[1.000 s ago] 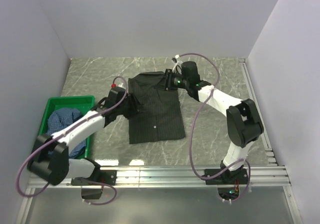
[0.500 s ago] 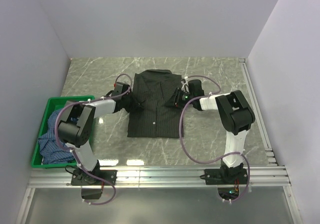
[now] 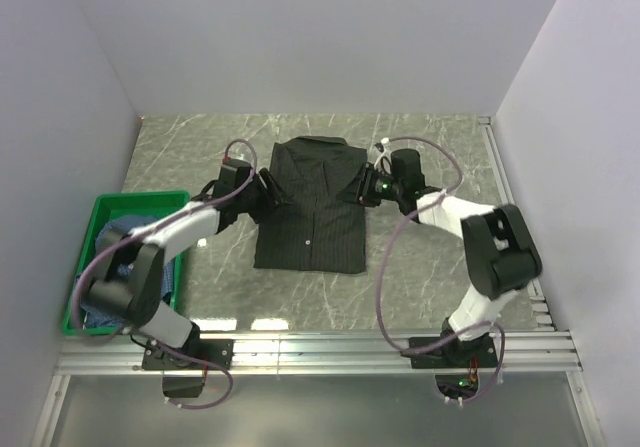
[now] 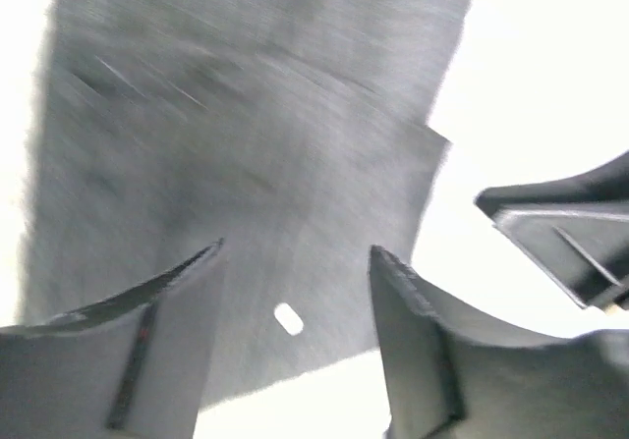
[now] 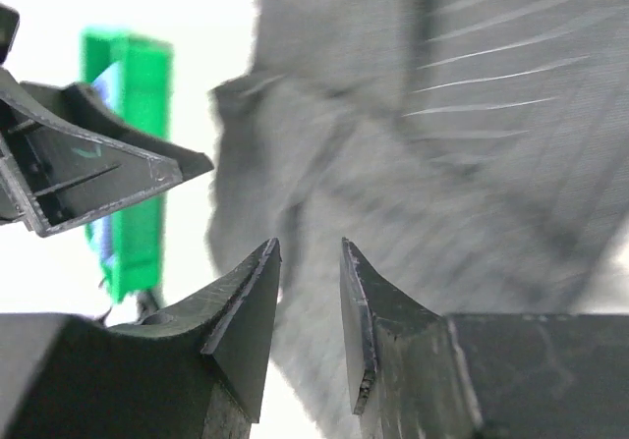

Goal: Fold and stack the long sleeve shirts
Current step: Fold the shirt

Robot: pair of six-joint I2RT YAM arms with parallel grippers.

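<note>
The black pinstriped long sleeve shirt [image 3: 310, 217] lies folded flat in the middle of the table, collar to the far side. My left gripper [image 3: 266, 189] sits at the shirt's left shoulder edge. In the left wrist view it [image 4: 297, 249] is open, with the blurred cloth [image 4: 246, 144] beyond it and nothing between its fingers. My right gripper [image 3: 362, 189] is at the right shoulder edge. Its jaws [image 5: 310, 245] stand a narrow gap apart over the shirt [image 5: 442, 144], gripping nothing. The blue checked shirt [image 3: 108, 239] lies bunched in the crate, partly behind my left arm.
A green plastic crate [image 3: 140, 199] stands at the table's left edge; it also shows in the right wrist view [image 5: 133, 164]. Grey walls close in the table on the left, back and right. A metal rail [image 3: 400, 342] runs along the near edge.
The black shirt went from skewed to squared up and shifted slightly. Both grippers came to its two shoulder edges, and the left jaws have widened.
</note>
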